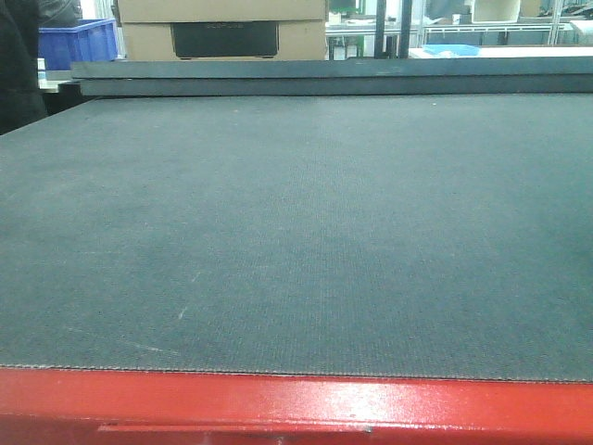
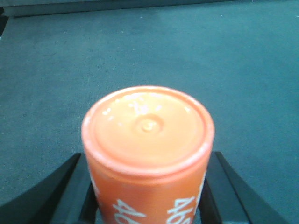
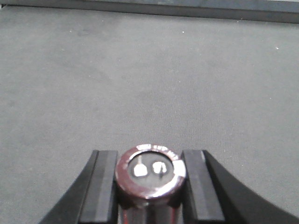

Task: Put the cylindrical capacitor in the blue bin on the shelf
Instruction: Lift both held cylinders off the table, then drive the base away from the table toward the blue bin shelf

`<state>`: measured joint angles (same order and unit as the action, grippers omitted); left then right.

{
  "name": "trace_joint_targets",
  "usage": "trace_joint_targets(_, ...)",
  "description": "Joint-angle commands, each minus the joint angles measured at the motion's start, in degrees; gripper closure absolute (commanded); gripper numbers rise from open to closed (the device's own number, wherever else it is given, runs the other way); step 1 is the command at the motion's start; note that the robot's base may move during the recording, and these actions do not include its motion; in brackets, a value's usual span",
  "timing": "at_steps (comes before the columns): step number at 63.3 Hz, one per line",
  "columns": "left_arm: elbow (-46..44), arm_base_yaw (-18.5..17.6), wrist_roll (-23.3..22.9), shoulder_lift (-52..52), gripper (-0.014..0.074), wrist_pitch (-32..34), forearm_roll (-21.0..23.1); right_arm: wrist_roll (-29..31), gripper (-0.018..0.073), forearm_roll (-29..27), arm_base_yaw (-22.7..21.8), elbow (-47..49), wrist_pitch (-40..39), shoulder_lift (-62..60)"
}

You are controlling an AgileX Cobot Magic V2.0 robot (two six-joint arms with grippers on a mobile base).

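In the right wrist view, my right gripper (image 3: pixel 150 184) is shut on a dark, glossy cylindrical capacitor (image 3: pixel 150 171). It stands upright between the black fingers (image 3: pixel 103 186), its round top showing two small metal terminals. My left gripper (image 2: pixel 148 189) is shut on a fat orange cylinder (image 2: pixel 147 135) with white print on its side and a dimpled top, clamped between black fingers (image 2: pixel 74 189). Both grippers hang over the dark mat. Neither gripper appears in the front view. A blue bin (image 1: pixel 79 42) stands far back on the left. The shelf is out of view.
A wide dark mat (image 1: pixel 296 241) covers the table, with a red front edge (image 1: pixel 296 403). A raised dark ledge (image 1: pixel 334 79) runs along the far side. Behind it sit a cardboard box (image 1: pixel 222 28) and metal frames (image 1: pixel 482 32). A dark figure (image 1: pixel 18 65) stands at far left.
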<state>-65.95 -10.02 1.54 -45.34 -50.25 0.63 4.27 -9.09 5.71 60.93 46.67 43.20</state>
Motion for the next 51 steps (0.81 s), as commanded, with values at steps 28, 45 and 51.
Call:
trace_joint_targets(28, -0.02, 0.06, -0.26, 0.32, 0.0708, 1.60, 0.08, 0.10, 0.0721, -0.01, 0.15, -0.08, -2.08, -0.35)
trace_joint_targets(45, -0.02, 0.06, -0.26, 0.32, 0.0708, 1.60, 0.08, 0.10, 0.0721, -0.01, 0.15, -0.08, -2.08, -0.35)
trace_joint_targets(51, -0.02, 0.06, -0.26, 0.32, 0.0708, 1.60, 0.08, 0.10, 0.0721, -0.01, 0.15, -0.08, -2.08, -0.35)
